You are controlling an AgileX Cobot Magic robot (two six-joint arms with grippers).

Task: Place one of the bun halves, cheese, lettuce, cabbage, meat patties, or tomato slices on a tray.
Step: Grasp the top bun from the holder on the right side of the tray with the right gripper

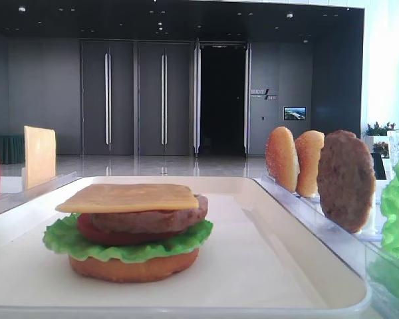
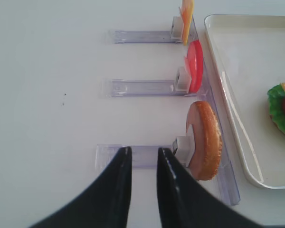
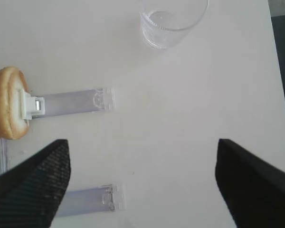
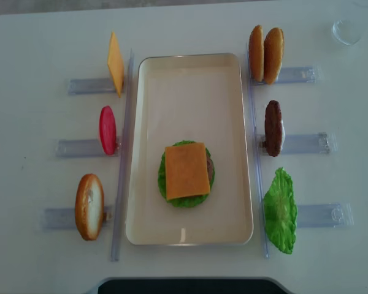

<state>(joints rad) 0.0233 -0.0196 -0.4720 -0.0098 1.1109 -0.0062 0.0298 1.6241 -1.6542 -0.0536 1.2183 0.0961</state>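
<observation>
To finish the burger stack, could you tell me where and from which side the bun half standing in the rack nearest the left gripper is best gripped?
The bun half stands on edge in its clear rack, flat side facing the tray. I would probably come from above with the left gripper and pinch its upper rim across the thickness, one finger on the dome, one on the flat face, then lift straight up, clear of the white clip.

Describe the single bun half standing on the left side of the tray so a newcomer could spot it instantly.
Start at the cream tray holding the stacked burger. Three clear racks line its left edge; the nearest one holds the bun half, upright on its edge. Unlike the red tomato slice and yellow cheese beyond it, it is thick, domed and golden-brown.
</observation>
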